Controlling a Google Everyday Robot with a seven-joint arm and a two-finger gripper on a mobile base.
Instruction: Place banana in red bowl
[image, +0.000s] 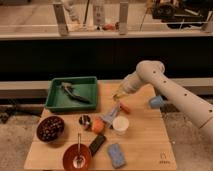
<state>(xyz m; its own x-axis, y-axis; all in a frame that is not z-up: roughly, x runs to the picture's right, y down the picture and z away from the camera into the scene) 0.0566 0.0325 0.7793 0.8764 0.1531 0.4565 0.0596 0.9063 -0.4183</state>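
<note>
Beside tray (72, 80), pincer (119, 94) with banana (116, 96)

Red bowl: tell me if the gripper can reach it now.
Probably yes. The gripper, apparently shut on the banana, hangs over the table's far side; the red bowl sits at the near edge, open on top, only a low orange ball between.

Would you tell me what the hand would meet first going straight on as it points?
The hand, shut on the banana beside the green tray, points down-left: probably the bluish piece first; depth unclear.
</note>
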